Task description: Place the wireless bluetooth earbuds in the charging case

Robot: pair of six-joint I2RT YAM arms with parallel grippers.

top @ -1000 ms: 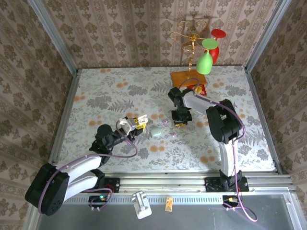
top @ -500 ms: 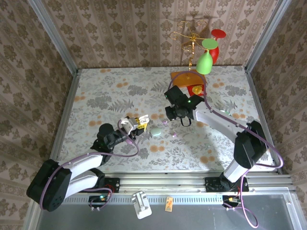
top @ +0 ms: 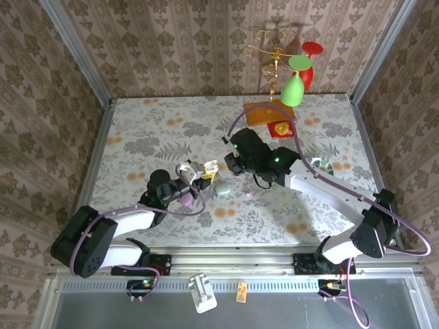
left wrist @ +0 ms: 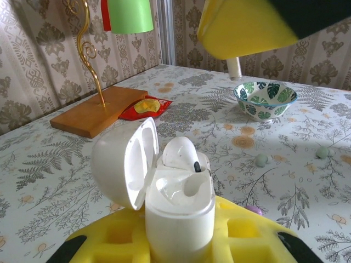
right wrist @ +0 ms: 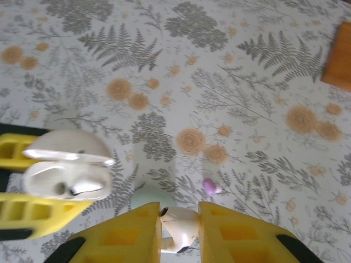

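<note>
Earbud point(right wrist: 177, 231), between right end effector point(right wrist: 179, 215) fingers

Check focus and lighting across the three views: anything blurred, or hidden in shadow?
Left wrist: case sharp, yellow finger at top out of focus. Right wrist: whole frame soft; case and the earbud in the right tool have fuzzy edges. Top: crisp; right arm throws a soft shadow on the table, hiding nothing.

Grey ferns, orange blossoms on the pale tablecloth point(right wrist: 236, 82); glossy oval plastic case point(left wrist: 178, 208) white, small plastic earbud point(right wrist: 180, 230) whitish (green leaves ring the ceramic bowl point(left wrist: 265, 98)).
</note>
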